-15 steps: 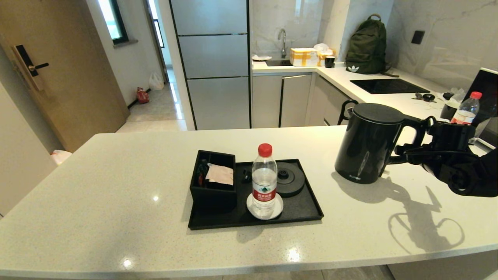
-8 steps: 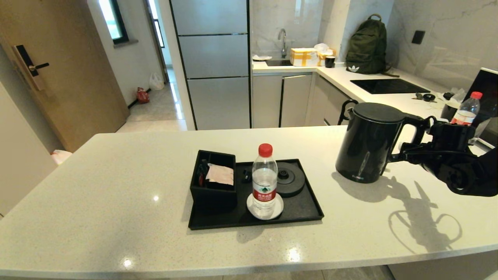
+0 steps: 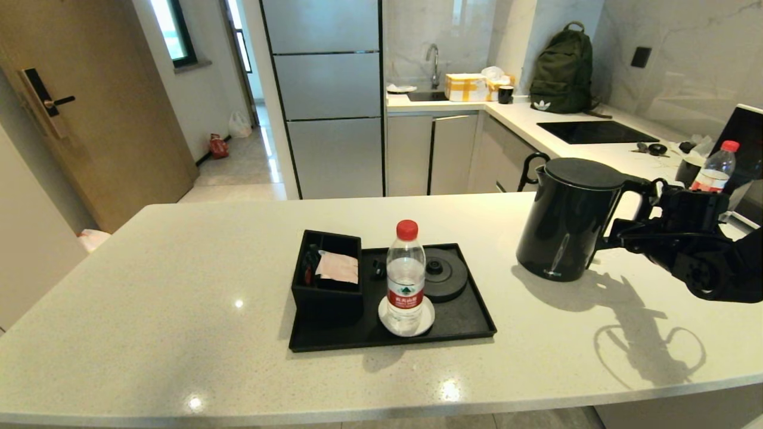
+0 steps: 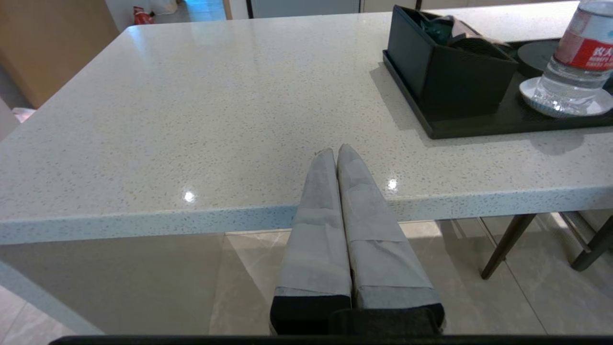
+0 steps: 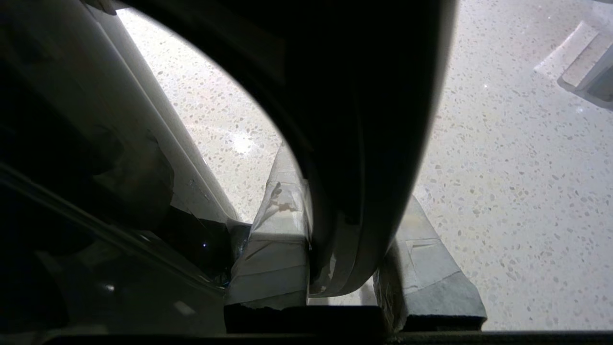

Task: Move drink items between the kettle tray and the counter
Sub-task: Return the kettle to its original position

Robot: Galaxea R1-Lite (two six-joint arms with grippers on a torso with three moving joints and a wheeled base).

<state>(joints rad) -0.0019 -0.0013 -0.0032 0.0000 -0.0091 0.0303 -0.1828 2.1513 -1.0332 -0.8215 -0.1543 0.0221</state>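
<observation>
The black kettle point(image 3: 566, 220) stands upright over the right part of the cream counter point(image 3: 179, 298), well right of the tray. My right gripper point(image 3: 626, 232) is shut on its loop handle point(image 5: 364, 143), one finger on each side. Whether the kettle's foot touches the stone, I cannot tell. The red-capped water bottle point(image 3: 405, 277) stands on the white coaster point(image 3: 424, 325) in the black tray point(image 3: 471, 316), in front of the bare round kettle base point(image 3: 444, 274) and beside the sachet box point(image 3: 326, 298). My left gripper point(image 4: 336, 151) is parked, shut and empty, at the counter's front edge.
A second red-capped bottle point(image 3: 714, 167) and a dark screen point(image 3: 745, 143) sit at the far right behind my right arm. On the rear worktop are a hob point(image 3: 596, 131) and a green backpack point(image 3: 561, 68). Chair legs point(image 4: 507, 244) stand under the counter.
The kettle, in my right gripper, has drifted slightly to the right. The bottle, the tray and the left arm have not moved.
</observation>
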